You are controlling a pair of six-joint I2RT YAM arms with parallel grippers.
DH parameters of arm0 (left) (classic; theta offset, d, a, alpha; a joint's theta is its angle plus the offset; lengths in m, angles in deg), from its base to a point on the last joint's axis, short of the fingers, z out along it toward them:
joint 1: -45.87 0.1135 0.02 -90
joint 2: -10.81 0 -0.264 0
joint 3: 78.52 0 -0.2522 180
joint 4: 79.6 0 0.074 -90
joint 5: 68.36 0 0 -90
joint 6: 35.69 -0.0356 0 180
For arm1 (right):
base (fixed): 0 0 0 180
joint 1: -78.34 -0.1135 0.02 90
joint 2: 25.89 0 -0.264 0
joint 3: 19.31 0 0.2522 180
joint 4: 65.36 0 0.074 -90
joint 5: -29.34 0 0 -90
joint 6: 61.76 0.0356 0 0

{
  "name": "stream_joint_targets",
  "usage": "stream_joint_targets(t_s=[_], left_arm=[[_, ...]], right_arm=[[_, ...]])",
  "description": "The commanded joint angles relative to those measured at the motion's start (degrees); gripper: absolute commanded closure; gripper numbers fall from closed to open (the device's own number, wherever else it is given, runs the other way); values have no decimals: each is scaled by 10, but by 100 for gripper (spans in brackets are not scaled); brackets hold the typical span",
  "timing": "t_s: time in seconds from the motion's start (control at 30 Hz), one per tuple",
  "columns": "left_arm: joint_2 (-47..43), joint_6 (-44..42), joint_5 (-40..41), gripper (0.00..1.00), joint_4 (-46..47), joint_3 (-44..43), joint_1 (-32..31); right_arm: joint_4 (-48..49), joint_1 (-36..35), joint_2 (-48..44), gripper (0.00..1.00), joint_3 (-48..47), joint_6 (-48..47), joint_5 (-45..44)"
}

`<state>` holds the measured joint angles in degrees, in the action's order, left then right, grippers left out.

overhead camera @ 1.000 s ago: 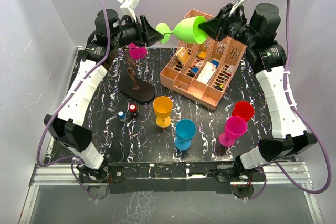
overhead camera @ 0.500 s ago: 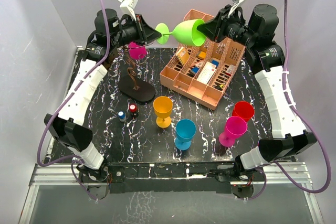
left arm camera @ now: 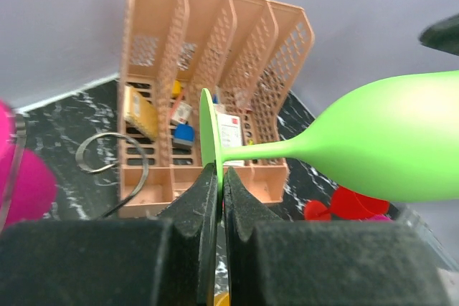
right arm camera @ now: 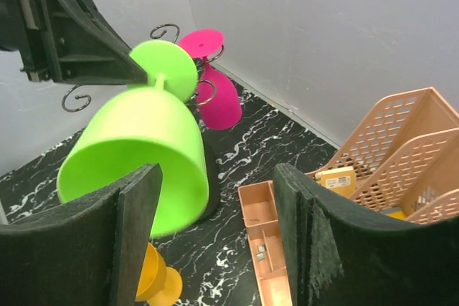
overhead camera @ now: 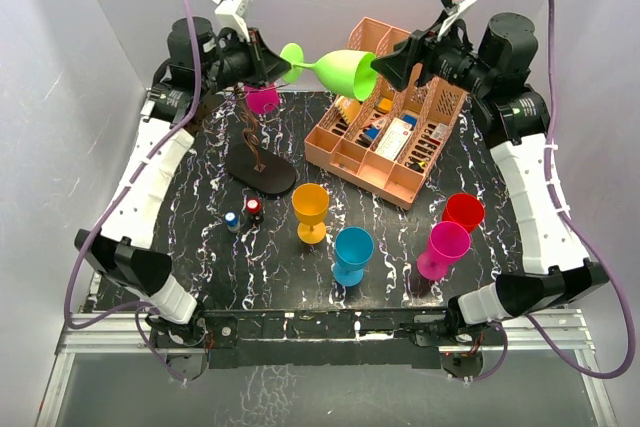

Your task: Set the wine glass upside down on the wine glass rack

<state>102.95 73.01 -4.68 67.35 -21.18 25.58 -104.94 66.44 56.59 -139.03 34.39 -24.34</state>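
Status: wine glass [overhead camera: 335, 69], lime green, hangs on its side in the air above the table's [overhead camera: 200, 257] far edge, foot toward the left arm and bowl mouth toward the right arm. We see the left claw [overhead camera: 283, 65] clamped on the rim of the foot disc, with both fingers pinched flat against it in the left wrist view. The right claw [overhead camera: 385, 65] has its fingers spread wide at the bowl's mouth. One finger is clear of the bowl, and we can't tell whether the other touches.

The rack [overhead camera: 265, 175] stands near the table's far left corner, its top just below the glass's foot in the top view. A magenta glass [overhead camera: 263, 99] hangs on it upside down. The peach organiser [overhead camera: 390, 137] sits toward the far right corner. The orange glass [overhead camera: 310, 199], blue glass [overhead camera: 353, 244], second magenta glass [overhead camera: 447, 240] and red glass [overhead camera: 463, 210] stand upright from mid-table toward the near right. Two small bottles [overhead camera: 253, 207] stand near the rack base.
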Motion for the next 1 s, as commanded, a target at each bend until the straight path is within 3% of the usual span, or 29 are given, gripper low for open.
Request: stream_joint_targets(t_s=[0.0, 0.23, 0.53, 0.7, 0.97], left_arm=[[-72, -54, 68, 100, -30, -45, 31], [-122, -182, 275, 100, -74, -92, 80], [-176, -317, 435, 100, -47, -69, 180], [-186, -437, 516, 100, 9, -18, 218], [-160, -611, 605, 100, 93, 83, 225]], right_arm=[[1, 10, -39, 30, -5, -37, -28], [-14, 14, -42, 27, -18, -50, -45], [-26, 14, -23, 26, -26, -63, -27], [-34, 14, -13, 27, -25, -74, -11], [-45, 14, -5, 26, -15, -96, 8]])
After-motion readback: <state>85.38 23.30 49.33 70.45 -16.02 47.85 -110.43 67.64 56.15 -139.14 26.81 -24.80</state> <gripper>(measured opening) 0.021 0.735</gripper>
